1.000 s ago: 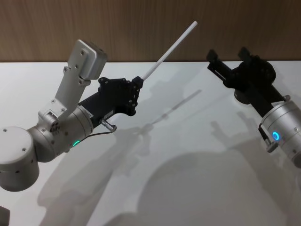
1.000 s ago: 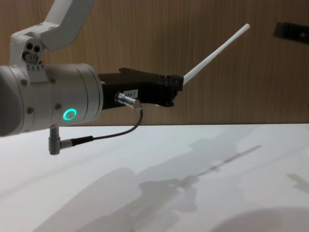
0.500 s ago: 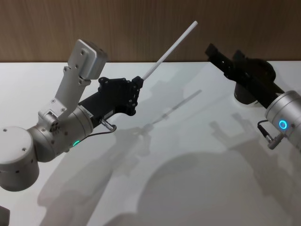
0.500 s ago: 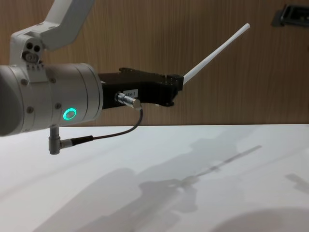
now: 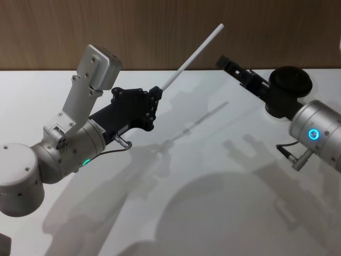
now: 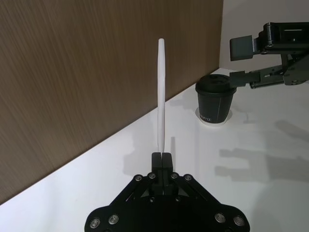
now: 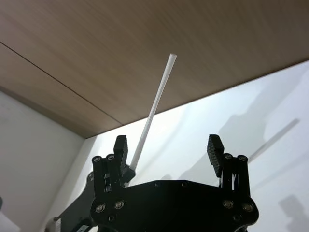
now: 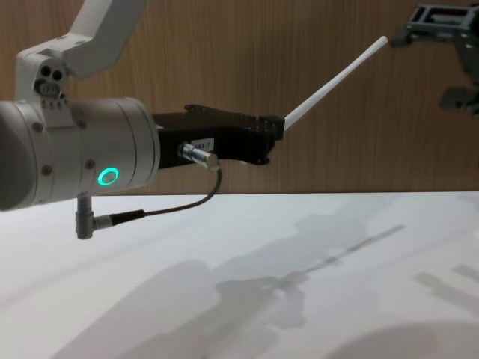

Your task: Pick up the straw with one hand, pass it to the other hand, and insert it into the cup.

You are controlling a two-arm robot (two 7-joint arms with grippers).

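We held the straw by its lower end in the left tool, clamped tight on it, above the left of the bench. The straw slanted up toward the far right. Our right tool hung with its fingers apart, just right of the straw's tip, near the black lidded cup at the far right.
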